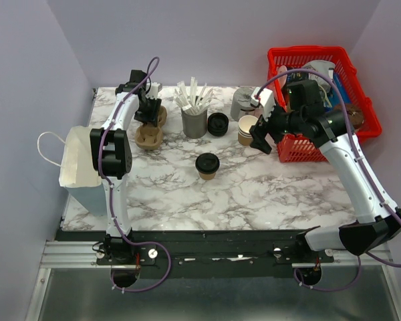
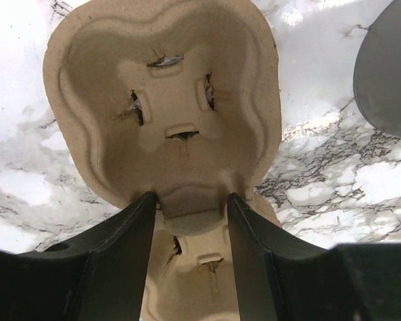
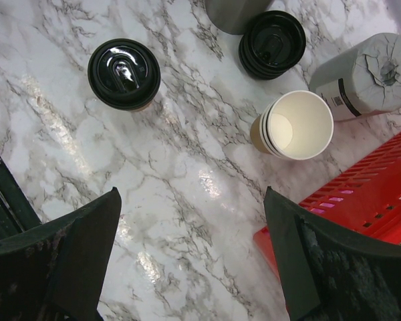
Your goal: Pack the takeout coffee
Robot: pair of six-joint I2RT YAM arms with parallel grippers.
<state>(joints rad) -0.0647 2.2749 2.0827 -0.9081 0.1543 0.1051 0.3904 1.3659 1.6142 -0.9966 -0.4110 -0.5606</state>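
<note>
Tabletop: we see a white marble tabletop (image 1: pixel 267 194) with grey veins carrying nearly everything.
Red basket: the red basket (image 1: pixel 299 148) sits at the tabletop's 2 o'clock corner, with assorted goods inside that we cannot make out.
Paper bag: a white paper bag (image 1: pixel 80 167) is at the 9 o'clock edge, mouth open upward and handle pointing outward. We cannot tell whether it rests on the marble or beside it.
Right pincer: the right pincer (image 3: pixel 190 221) hangs above bare marble with its fingers spread wide and nothing between them. It is at 2 o'clock from the takeout coffee (image 1: pixel 207 164) and just beside the basket's near wall.
Left pincer: the left pincer (image 2: pixel 190 200) is at 11 o'clock on the tabletop. It is open around the pulp cup carrier (image 2: pixel 160 100) at a wall between two wells, and pulp fills the gap between its fingers.
Pulp cup carrier: it is tan, and its wells are empty with slit bottoms.
Grey holder: the grey holder (image 1: pixel 194 122) is upright at 12 o'clock from the coffee and full of white sticks (image 1: pixel 194 93).
Wrapped roll: the wrapped roll (image 3: pixel 361 73) stands on its end, close to the basket.
Stack of paper cups: the stack of paper cups (image 3: pixel 297 124) has no lid and is near the roll.
Stack of black lids: the stack of black lids (image 3: pixel 272 41) is between the holder and the cups.
Takeout coffee: it is a tan cup with a black lid, upright near the tabletop's centre, apart from both pincers and from the bag.
</note>
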